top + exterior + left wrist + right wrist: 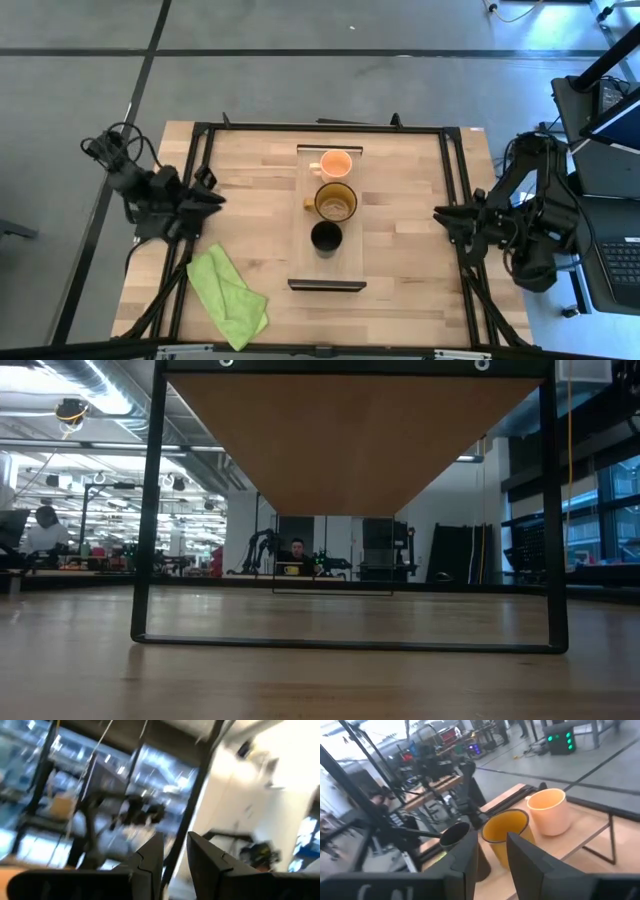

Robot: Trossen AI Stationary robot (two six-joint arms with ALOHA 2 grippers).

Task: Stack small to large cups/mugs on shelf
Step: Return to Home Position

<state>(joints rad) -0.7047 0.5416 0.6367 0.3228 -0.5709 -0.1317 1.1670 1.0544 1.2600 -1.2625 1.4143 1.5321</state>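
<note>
Three vessels stand in a row on the light-wood shelf [346,266] in the middle of the table. They are a peach-orange mug [335,163] at the far end, an amber-yellow mug [336,202] in the middle and a black cup [326,237] nearest. All three are upright on their bases and also show in the right wrist view: peach mug [550,812], amber mug [506,832], black cup [457,837]. My left gripper [215,198] is open and empty, left of the shelf. My right gripper [440,213] is part open and empty, right of the shelf, pointing at the mugs.
The shelf stands raised on black metal frame legs [150,560]; its underside [350,440] shows in the low view. A crumpled green cloth [228,296] lies on the tabletop near the front left. A black frame [448,180] runs round the table's working area.
</note>
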